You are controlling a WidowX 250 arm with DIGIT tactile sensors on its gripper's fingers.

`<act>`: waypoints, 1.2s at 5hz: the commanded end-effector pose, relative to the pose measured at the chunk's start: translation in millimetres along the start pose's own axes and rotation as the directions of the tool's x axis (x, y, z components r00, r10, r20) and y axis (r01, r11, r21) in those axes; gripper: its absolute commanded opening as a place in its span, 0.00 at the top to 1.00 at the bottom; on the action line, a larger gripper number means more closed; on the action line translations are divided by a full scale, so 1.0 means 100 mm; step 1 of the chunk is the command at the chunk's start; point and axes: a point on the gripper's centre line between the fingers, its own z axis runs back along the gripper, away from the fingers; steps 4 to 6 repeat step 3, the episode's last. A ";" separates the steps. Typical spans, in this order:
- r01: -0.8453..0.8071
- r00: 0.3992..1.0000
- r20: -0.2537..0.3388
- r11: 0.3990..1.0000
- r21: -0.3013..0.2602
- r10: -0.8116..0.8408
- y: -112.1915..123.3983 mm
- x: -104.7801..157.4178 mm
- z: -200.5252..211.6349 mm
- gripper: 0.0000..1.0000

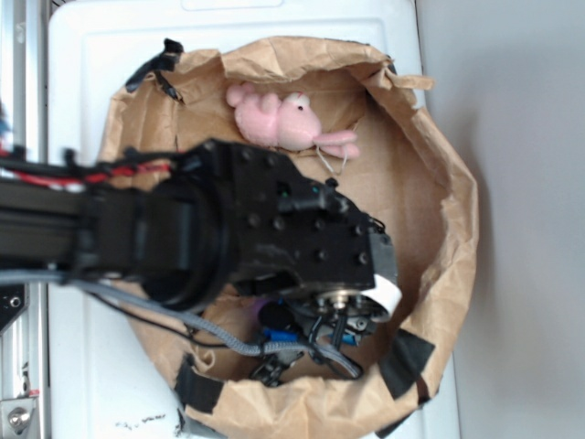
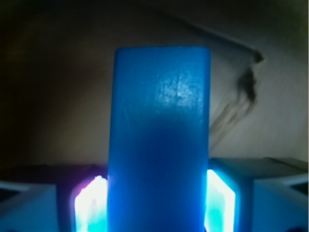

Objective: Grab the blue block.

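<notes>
The blue block fills the middle of the wrist view, a smooth bright blue slab standing on end between my fingers. My gripper is shut on it. The glowing left pad and right pad press flush against its two long sides. In the exterior view the gripper points down into the lower part of the brown paper bag. There the black arm hides the block.
A pink plush toy lies at the far side of the bag. The bag's crumpled walls ring the gripper closely, with black tape patches on the rim. A grey cable trails under the arm. The bag sits on a white surface.
</notes>
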 end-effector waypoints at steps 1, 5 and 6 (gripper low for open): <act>-0.184 0.982 0.067 0.978 0.099 0.177 0.20 0.10 1.03 1.00; -0.158 0.986 0.072 0.984 0.084 0.153 0.42 -0.09 1.36 1.00; -0.158 0.986 0.072 0.984 0.084 0.153 0.42 -0.09 1.36 1.00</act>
